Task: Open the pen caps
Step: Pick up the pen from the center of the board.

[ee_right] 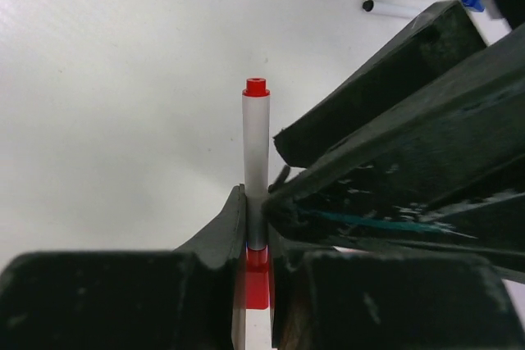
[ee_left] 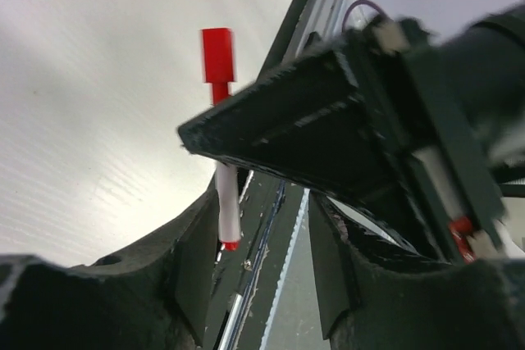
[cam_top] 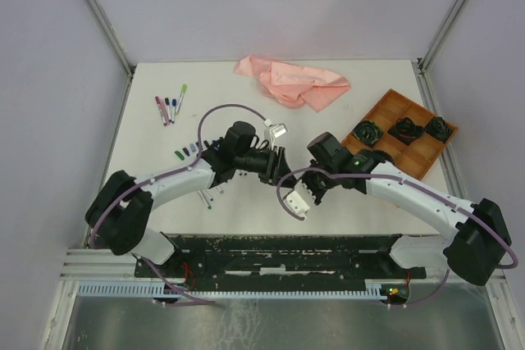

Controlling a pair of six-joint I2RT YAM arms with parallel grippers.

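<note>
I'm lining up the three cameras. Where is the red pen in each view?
Top view: cannot be made out.
Left wrist: red pen vertical, left of centre, cap on top.
Right wrist: pen vertical at centre, cap at the bottom.
Shared landmark: the right tool clamping it, visible in all three.

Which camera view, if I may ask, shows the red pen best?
Right wrist: the red pen stands sharp, almost whole, in the right gripper. Left wrist shows it blurred and partly covered; the top view hides it.
</note>
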